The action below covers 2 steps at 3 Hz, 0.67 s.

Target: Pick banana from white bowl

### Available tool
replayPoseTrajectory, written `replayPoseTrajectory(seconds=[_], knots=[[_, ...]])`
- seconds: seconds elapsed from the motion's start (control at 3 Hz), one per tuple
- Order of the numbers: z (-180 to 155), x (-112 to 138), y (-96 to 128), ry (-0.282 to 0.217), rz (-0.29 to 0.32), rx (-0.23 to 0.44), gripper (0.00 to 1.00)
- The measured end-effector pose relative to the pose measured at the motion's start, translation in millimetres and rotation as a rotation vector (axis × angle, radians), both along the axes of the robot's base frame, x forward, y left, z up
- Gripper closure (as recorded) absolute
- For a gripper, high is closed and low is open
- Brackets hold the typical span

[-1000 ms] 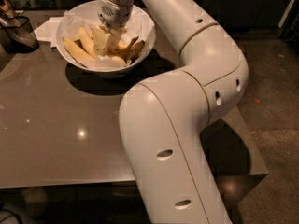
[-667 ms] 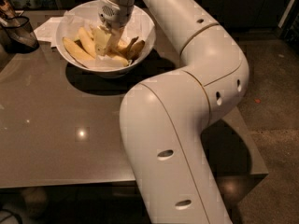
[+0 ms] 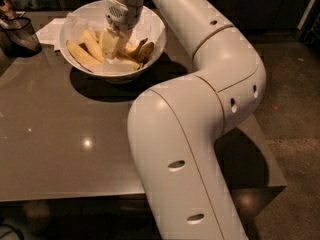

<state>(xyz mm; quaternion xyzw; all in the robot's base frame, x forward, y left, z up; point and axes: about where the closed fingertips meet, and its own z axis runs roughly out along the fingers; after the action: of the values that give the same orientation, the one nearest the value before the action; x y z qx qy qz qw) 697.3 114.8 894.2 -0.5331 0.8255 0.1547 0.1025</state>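
The white bowl (image 3: pixel 152 28) stands at the far left of the grey table, lined with white paper. Several yellow bananas (image 3: pixel 80 54) lie in it, with browner ones (image 3: pixel 145 51) at its right side. My gripper (image 3: pixel 113 45) reaches straight down into the middle of the bowl and sits among the bananas, touching them. Its near tip shows in front of the fruit. The white arm (image 3: pixel 200 109) arcs from the foreground up and over to the bowl.
A dark mesh basket (image 3: pixel 20 34) stands at the table's far left edge. A white sheet of paper (image 3: pixel 50 29) lies between it and the bowl. The table (image 3: pixel 60 144) ends at the right, beyond the arm, over a dark floor (image 3: pixel 295 134).
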Motion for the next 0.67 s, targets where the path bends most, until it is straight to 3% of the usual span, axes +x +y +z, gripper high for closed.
replayPoseTrajectory(seconds=[0.33, 0.67], knots=[[0, 0, 0, 0.000, 0.000, 0.000, 1.00], [14, 4, 11, -0.068, 0.045, 0.034, 1.00]])
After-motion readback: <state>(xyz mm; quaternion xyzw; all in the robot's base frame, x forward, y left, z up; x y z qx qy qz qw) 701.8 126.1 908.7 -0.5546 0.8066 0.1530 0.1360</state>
